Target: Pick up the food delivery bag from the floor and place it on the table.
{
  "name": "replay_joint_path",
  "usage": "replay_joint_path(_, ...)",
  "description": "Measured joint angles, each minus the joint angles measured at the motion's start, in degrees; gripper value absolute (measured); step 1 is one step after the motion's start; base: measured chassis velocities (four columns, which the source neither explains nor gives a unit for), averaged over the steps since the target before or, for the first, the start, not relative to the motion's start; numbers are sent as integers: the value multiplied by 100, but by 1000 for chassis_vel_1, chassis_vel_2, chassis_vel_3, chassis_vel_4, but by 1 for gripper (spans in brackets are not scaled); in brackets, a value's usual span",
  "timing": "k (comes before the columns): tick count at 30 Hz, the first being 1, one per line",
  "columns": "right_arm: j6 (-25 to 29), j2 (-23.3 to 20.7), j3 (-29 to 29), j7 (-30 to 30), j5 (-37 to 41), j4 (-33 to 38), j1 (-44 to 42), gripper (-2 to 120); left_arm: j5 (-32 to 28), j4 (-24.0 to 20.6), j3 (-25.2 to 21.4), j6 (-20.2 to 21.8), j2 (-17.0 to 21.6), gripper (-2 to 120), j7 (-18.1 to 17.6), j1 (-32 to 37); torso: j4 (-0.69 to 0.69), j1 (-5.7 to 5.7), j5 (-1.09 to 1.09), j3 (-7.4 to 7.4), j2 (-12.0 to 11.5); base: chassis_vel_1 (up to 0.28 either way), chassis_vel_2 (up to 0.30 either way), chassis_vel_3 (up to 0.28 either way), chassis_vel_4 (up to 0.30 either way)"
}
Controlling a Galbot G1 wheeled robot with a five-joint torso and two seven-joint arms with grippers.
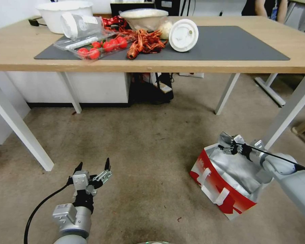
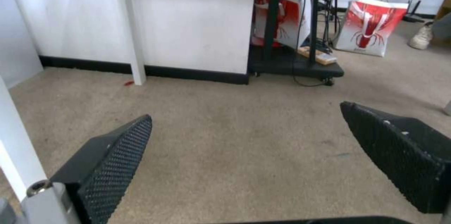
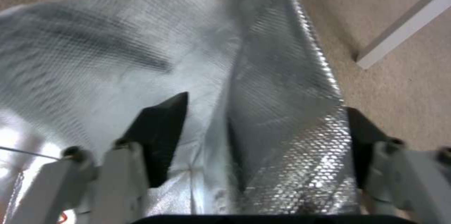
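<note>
The food delivery bag (image 1: 216,179) stands open on the carpet at my right, red and white outside with white strap handles and silver foil lining (image 3: 141,41) inside. My right gripper (image 1: 231,145) is at the bag's far rim. In the right wrist view it (image 3: 263,125) is open and straddles a folded foil wall, one finger inside the bag and the other outside. My left gripper (image 1: 93,169) hangs open over bare carpet at the lower left, holding nothing (image 2: 244,146). The table (image 1: 17,47) with its dark grey mat (image 1: 234,44) stands ahead.
On the mat's left half lie a tomato box (image 1: 98,45), red crayfish (image 1: 144,42), bowls and a round white lid (image 1: 183,35). A white table leg (image 1: 289,110) stands close behind the bag. Other red-and-white bags (image 2: 369,26) and a black stand (image 2: 291,62) sit beyond the table.
</note>
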Motion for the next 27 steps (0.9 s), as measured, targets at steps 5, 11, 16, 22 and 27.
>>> replay_joint_path(5,-1,13,-25,-26,-20,-80,64,42,-20,52,-36,-66,27,100,-4,14,0,0,0,0,0,0,0,0,0)
replay_joint_path(11,0,-21,-23,-49,-19,-72,44,22,-38,101,-36,-96,37,100,-13,-13,0,0,0,0,0,0,0,0,0)
replay_joint_path(16,18,-82,4,-57,7,4,-32,5,-42,124,-18,-97,48,100,-19,-51,0,0,0,0,0,0,0,0,0)
replay_joint_path(22,96,-133,90,-120,106,73,-129,0,-47,170,-35,-117,63,100,-7,-59,0,0,0,0,0,0,0,0,0)
replay_joint_path(27,491,-358,403,-669,757,622,-637,0,-77,141,-88,-128,65,100,-10,-60,0,0,-1,0,1,0,0,0,0)
